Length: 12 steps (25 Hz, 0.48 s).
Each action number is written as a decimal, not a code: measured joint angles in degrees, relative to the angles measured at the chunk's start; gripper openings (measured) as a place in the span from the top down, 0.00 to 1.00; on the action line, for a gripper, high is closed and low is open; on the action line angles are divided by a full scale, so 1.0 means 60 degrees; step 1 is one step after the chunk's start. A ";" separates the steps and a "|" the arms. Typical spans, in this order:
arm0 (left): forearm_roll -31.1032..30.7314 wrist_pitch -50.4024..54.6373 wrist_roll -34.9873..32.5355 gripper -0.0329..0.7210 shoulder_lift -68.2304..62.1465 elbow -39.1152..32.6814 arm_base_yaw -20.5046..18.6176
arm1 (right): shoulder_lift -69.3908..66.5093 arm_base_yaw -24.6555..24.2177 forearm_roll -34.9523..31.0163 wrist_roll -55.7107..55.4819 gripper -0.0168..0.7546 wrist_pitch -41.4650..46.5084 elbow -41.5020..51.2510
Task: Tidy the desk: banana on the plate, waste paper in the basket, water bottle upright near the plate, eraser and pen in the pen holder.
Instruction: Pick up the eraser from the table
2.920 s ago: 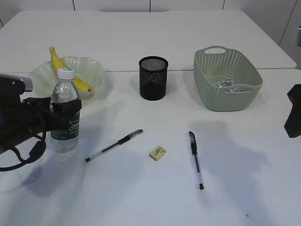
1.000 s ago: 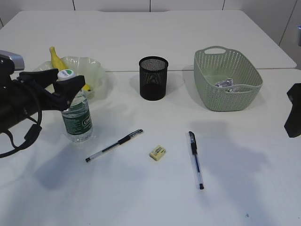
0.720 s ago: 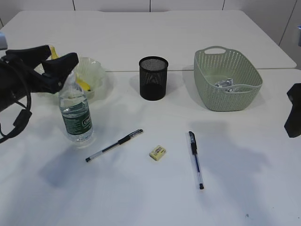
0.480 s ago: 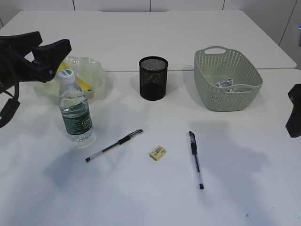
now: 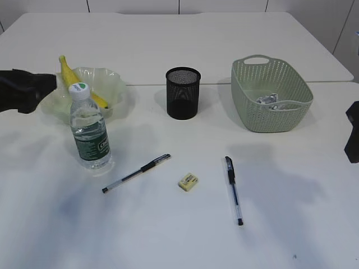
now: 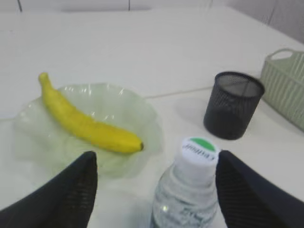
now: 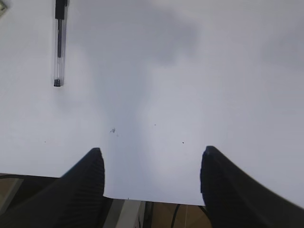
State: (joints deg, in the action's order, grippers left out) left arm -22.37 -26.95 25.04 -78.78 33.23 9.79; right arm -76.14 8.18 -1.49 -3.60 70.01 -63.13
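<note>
Two pens [image 5: 136,173] [image 5: 233,189] and one eraser [image 5: 187,181] lie loose on the desk [image 5: 179,241], in front of the pen holder [image 5: 183,93]. Pens: light, stiff, slick, likely to roll; best pinched mid-barrel. Eraser: small, light, slightly grippy; take across its short sides. Water bottle [image 5: 89,127] stands upright near the plate [image 5: 115,84] holding the banana [image 5: 78,82]. Left gripper [image 6: 154,190]: fingers spread wide, empty, just short of the bottle cap. Right gripper [image 7: 152,178]: fingers apart, empty, over bare desk.

Black left gripper [image 6: 154,190] with broad rounded fingers [image 6: 71,194], fine dotted texture, matte black right gripper [image 7: 151,183]
</note>
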 joint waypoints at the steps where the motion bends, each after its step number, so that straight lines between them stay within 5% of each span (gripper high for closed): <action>1: 0.0000 0.0673 0.0046 0.23 0.0186 0.0069 0.0000 | 0.0000 0.0000 0.0000 0.0000 0.36 0.0000 0.0000; 12: 0.0696 0.8999 -0.0233 0.26 0.0916 0.2346 0.0000 | 0.0000 0.0000 0.0000 0.0394 0.36 0.0000 0.0000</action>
State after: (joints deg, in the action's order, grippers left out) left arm -18.20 27.05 23.65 -73.29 47.30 9.79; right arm -76.14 8.18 -1.49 -1.24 70.01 -63.13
